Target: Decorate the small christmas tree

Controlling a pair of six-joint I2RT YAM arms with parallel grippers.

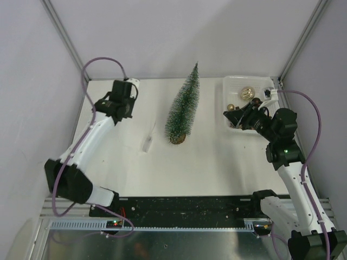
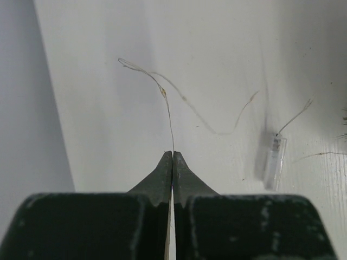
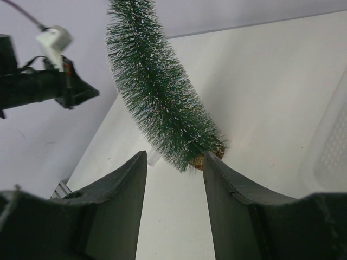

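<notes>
Our left end effector point(image 2: 172, 154) is pinched shut on the wire point(image 2: 165, 100), which trails ahead of its tips. The tree point(image 1: 183, 108) stands upright on the table point(image 1: 217, 162), well off to its right, beyond the battery case point(image 2: 275, 162). Our right end effector point(image 3: 174, 156), jaws apart and empty, faces the tree's base from the far side. We judge the wire must travel rightward.

The white tabletop point(image 1: 217, 162) carries a small christmas tree point(image 1: 183, 108) upright on its wooden base near the middle. A white basket point(image 1: 238, 79) of ornaments sits far right. A clear case point(image 1: 147, 142) lies left of the tree, trailing wire point(image 2: 184, 99).
</notes>
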